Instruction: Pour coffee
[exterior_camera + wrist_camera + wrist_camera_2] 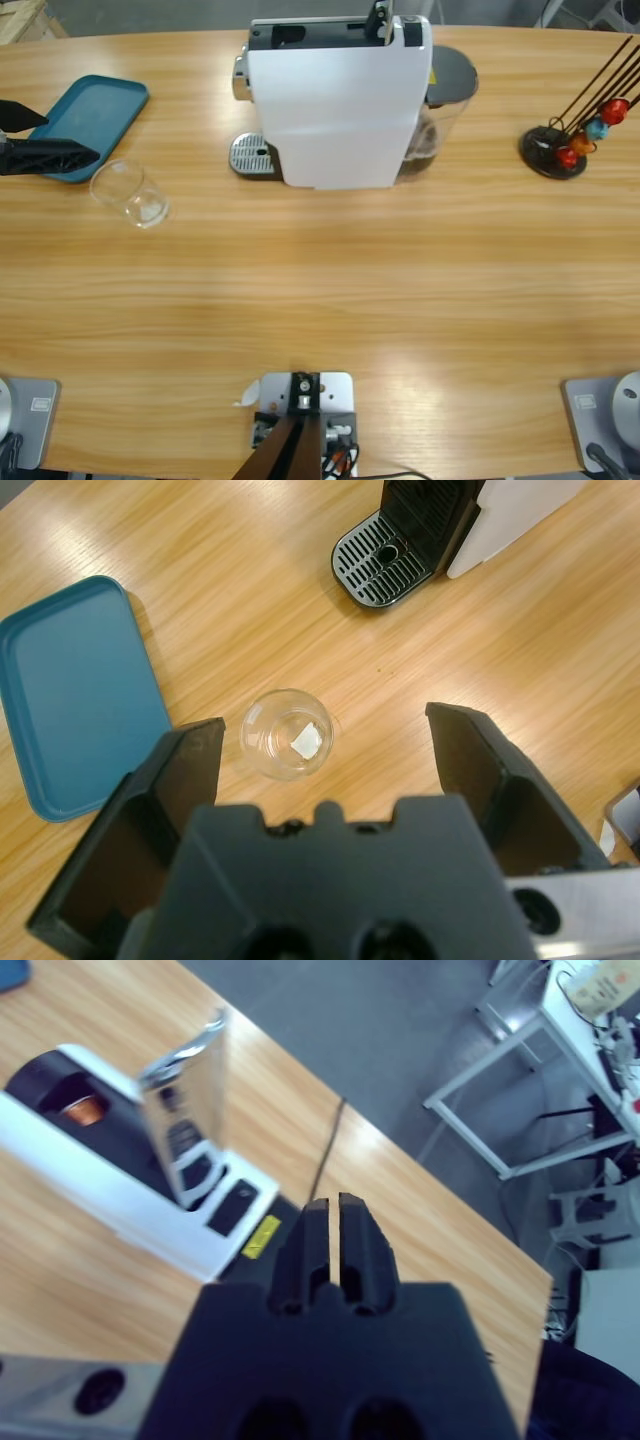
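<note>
Left gripper [325, 765] hovering wide open and empty, glass cup [287, 733] upright just past the jaws at twelve o'clock; right gripper [333, 1228] nearly closed, empty.

One white coffee machine [335, 110] stands on the long wooden table [320, 290], with one clear glass cup [130, 193], one teal tray [92, 122] and one black capsule rack [555, 150]. The rack carries four round capsules: two red, one orange and one blue. Two black grippers show, the left gripper [325, 740] and the right gripper [334, 1222].
</note>
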`<state>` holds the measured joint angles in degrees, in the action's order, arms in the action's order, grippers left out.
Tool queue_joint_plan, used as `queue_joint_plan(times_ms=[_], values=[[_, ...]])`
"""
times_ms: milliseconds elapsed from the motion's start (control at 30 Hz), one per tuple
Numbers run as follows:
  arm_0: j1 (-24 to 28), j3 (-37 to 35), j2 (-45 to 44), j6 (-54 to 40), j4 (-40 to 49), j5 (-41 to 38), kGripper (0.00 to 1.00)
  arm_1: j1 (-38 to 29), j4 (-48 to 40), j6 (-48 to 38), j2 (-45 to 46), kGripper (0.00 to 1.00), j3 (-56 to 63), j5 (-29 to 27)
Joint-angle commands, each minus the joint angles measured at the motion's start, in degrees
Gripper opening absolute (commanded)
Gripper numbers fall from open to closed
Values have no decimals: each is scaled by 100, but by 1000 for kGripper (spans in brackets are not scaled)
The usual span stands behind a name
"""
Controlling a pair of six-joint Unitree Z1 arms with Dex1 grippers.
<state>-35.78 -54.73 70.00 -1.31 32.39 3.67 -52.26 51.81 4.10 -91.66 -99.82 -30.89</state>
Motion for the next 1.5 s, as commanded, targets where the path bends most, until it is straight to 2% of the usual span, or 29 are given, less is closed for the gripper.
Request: queue_joint_plan(times_ms=[33,200,267,333,633,967,1500], values=[[-43,-36,281,8,115,-19,876,-189,-1275,247,325,0,1010,364],[-45,-47,278,8,136,-6,876,-189,-1628,504,462,0,1383,-436],[-43,-47,278,8,136,-6,876,-189,-1725,243,347,0,1592,-1012],[-43,-50,278,8,141,-6,876,-189,-1707,66,207,0,1694,-1271],[-45,-83,418,94,162,-29,872,-252,-1878,20,-314,0,1385,-863],[-184,368,-32,142,-330,-35,862,-419,-2052,414,-797,0,812,-947],[-184,419,120,122,-488,-26,862,-892,-2043,303,-1170,0,780,-1083]])
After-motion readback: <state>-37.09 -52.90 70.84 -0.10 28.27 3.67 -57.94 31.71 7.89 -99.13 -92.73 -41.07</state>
